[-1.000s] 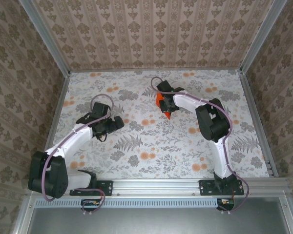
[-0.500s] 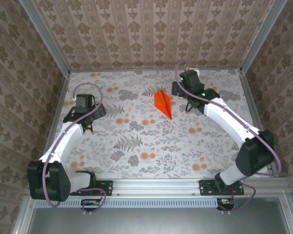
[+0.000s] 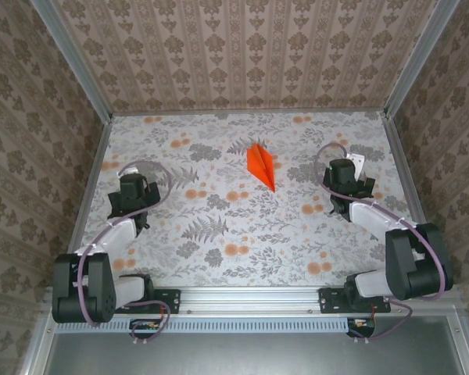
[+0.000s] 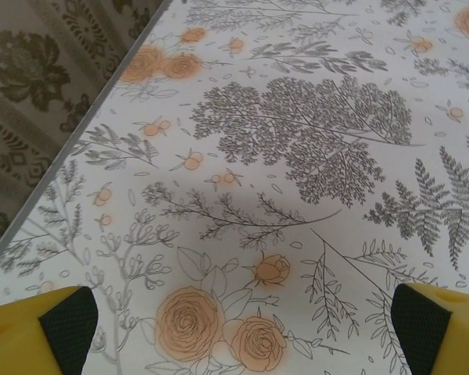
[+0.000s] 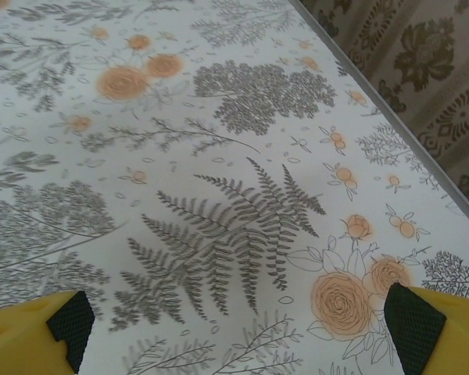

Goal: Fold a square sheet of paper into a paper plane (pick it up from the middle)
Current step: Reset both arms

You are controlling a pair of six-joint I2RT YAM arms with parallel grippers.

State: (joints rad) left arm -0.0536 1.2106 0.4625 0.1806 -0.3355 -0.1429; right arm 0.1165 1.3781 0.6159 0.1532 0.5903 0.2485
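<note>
The paper plane [image 3: 262, 166], a slim pointed dart of vivid orange paper with a centre crease, lies flat on the flowered tablecloth in the far middle of the table, its tip toward the near side. No gripper touches it. My left gripper [image 3: 132, 189] is drawn back at the left side of the table, well apart from the plane. In the left wrist view the left gripper [image 4: 246, 328] is open over bare cloth. My right gripper [image 3: 345, 180] is drawn back at the right side. In the right wrist view the right gripper [image 5: 242, 324] is open, nothing between its yellow fingers [image 5: 434, 328].
Patterned walls with metal rails enclose the table on three sides. The left rail [image 4: 76, 133] runs close past the left gripper, and the right rail [image 5: 399, 117] close past the right one. Both arm bases stand on the near rail [image 3: 250, 297].
The right gripper moved away from the orange plane, opened, and pulled back to the right side. The left arm drew back toward the left edge. The plane now lies alone on the cloth.
</note>
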